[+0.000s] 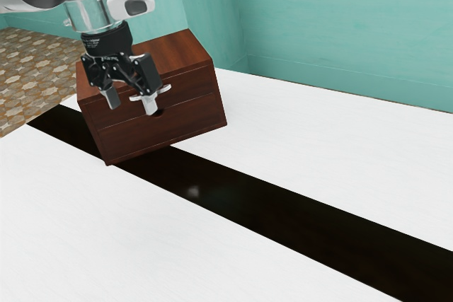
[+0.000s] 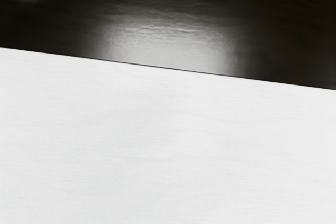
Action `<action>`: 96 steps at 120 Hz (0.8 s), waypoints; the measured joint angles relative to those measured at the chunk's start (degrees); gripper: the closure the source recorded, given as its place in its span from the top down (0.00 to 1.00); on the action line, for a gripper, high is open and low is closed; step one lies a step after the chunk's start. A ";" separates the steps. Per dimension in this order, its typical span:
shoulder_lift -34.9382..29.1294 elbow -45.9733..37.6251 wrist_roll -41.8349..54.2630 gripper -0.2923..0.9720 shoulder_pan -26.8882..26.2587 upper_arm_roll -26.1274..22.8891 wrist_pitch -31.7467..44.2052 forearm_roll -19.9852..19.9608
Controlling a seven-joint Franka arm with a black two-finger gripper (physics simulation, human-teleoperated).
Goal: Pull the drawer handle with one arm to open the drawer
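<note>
A dark brown wooden drawer box [image 1: 180, 93] stands on the table at the exterior view's upper left, its front face turned toward the view's lower right. A seam across the front marks the drawer, which sits flush with the box. A small dark handle recess [image 1: 160, 112] shows on the front, partly hidden behind my fingers. My black gripper [image 1: 132, 102] hangs in front of the box's front face, open, with its silver fingertips [image 1: 150, 104] spread apart and nothing between them.
The table top is white [image 1: 325, 139] with a glossy black stripe [image 1: 283, 210] running diagonally across it; the stripe [image 2: 168, 24] and white surface [image 2: 157, 150] lie under my hand. A teal wall [image 1: 340, 19] rises behind, and patterned floor [image 1: 28, 61] lies at the left.
</note>
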 joint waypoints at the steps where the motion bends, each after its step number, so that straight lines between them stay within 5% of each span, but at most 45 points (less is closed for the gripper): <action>1: 0.00 0.00 0.00 0.77 0.00 0.00 0.00 0.00; 33: -0.15 0.18 0.11 0.77 0.01 0.03 0.05 -0.04; 54: -7.35 4.27 0.08 0.77 0.66 -0.50 -0.15 0.24; 96: -3.53 4.05 7.99 0.77 -1.50 0.20 9.09 3.07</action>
